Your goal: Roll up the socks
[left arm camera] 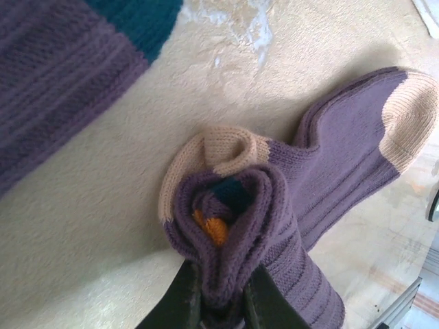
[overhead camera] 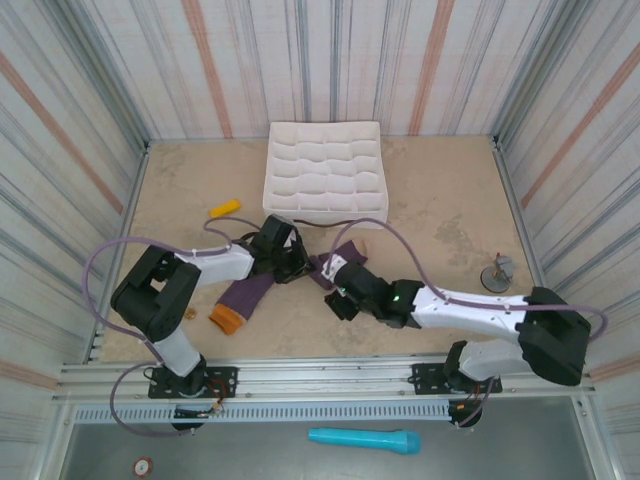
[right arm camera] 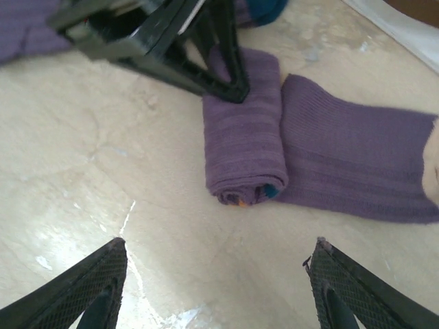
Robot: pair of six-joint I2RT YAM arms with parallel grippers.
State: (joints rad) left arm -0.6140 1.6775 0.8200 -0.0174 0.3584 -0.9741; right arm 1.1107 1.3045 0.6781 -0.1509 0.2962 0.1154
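Note:
One of the socks is rolled into a purple roll with orange and teal showing at its core. Its unrolled tail, with a beige toe, lies flat on the table beside the roll. My left gripper is shut on the roll's far end; from above it sits mid-table. My right gripper stands open just short of the roll's near end, nothing between its fingers. The other sock, purple with an orange cuff, lies flat to the left; its teal patch shows.
A white compartment tray stands at the back centre. A yellow-orange marker lies back left, and a small grey object sits at the right. Striped walls close in three sides. A teal item lies below the table's near rail.

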